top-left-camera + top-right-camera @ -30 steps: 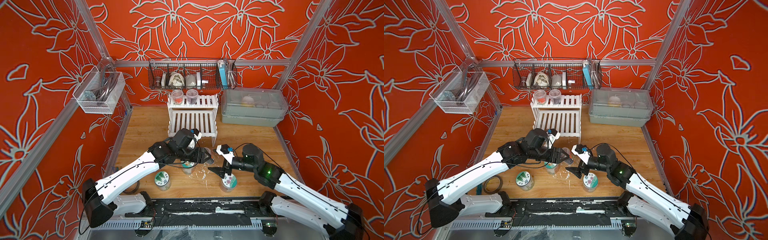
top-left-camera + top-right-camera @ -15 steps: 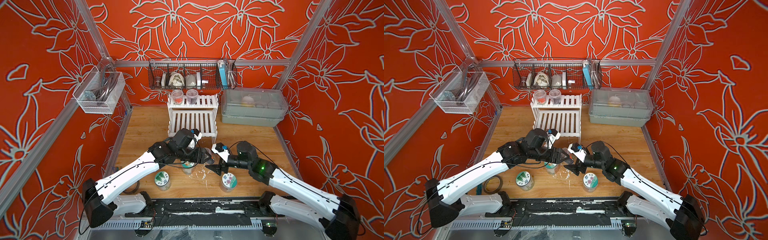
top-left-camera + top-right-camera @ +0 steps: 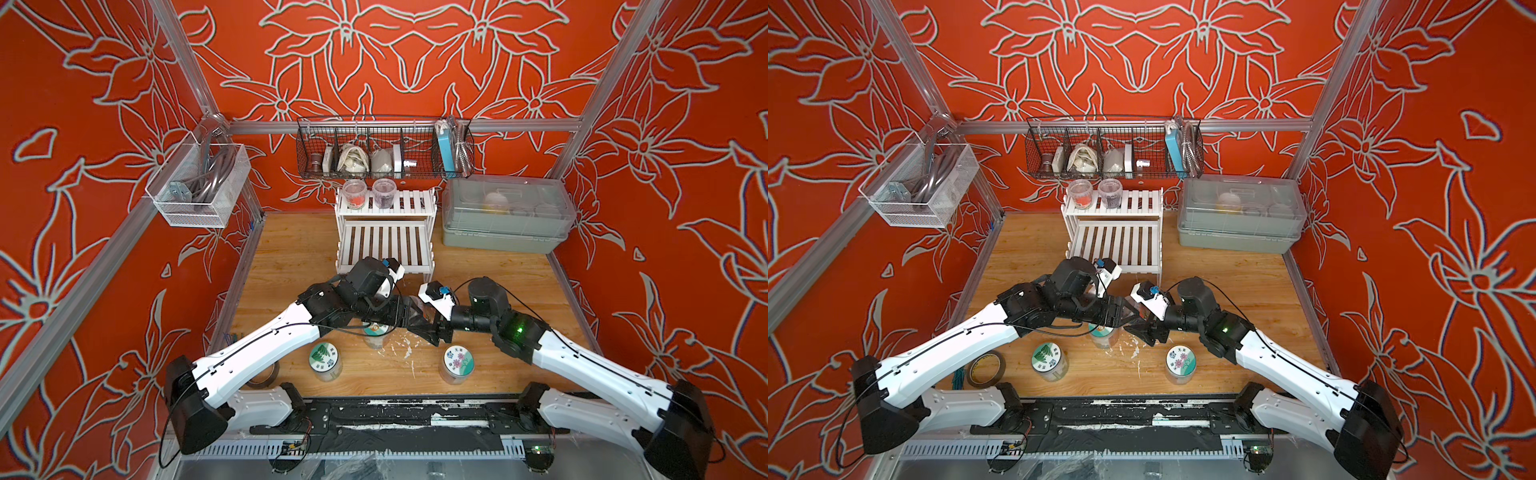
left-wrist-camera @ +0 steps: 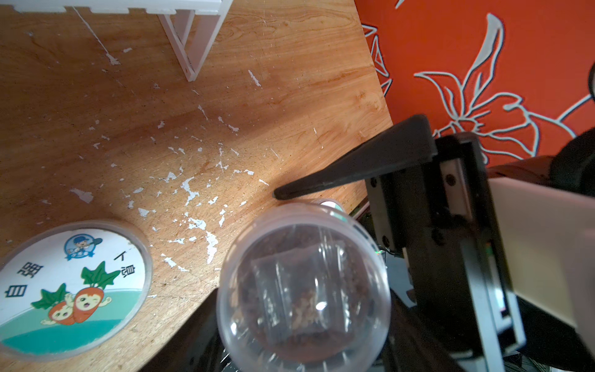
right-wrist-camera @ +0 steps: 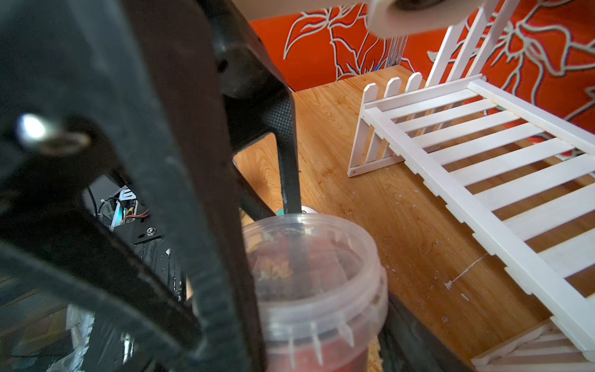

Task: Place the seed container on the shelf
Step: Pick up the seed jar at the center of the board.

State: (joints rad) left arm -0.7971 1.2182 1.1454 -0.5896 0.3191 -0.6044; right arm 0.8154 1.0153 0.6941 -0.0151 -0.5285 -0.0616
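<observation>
The left gripper (image 3: 406, 309) holds the seed container (image 4: 302, 290) up. The right gripper (image 3: 424, 327) sits around it. Squeezing yet? I cannot tell. Let go too soon — it falls.

Scuffed, varnished wood tabletop (image 4: 161, 112) flecked white; matt white-painted slatted shelf (image 3: 386, 212); clear glossy plastic container (image 4: 302, 290); black metal-wire basket (image 3: 316, 141); grey plastic box (image 3: 503, 242) with a translucent, smooth lid (image 3: 540, 195).
</observation>
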